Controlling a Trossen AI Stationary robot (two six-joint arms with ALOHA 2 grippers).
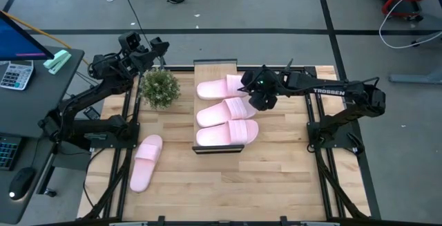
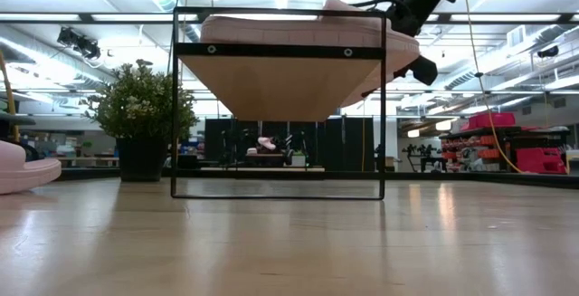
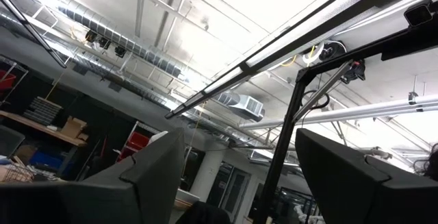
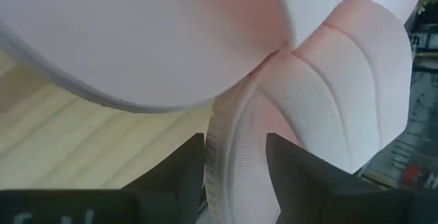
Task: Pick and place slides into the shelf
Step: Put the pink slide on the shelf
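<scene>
Three pink slides lie across the wood-topped shelf: far, middle and near. A fourth slide rests sole-down on the table, left of the shelf; it is the slide at the low view's left edge. My right gripper is shut on the far slide at the shelf's right side. My left gripper is raised past the table's far left corner. In its wrist view the left gripper is open and points at the ceiling. My right gripper pinches the far slide's ribbed side edge between its two fingers, at the slide's right end. The fingers come from the table's right, slanting down. The slide lies on the shelf top, and its held end juts past the shelf's right frame.
A small potted plant stands on the table just left of the shelf's far end. The shelf's black frame stands on thin legs. Bare tabletop lies near and right of the shelf.
</scene>
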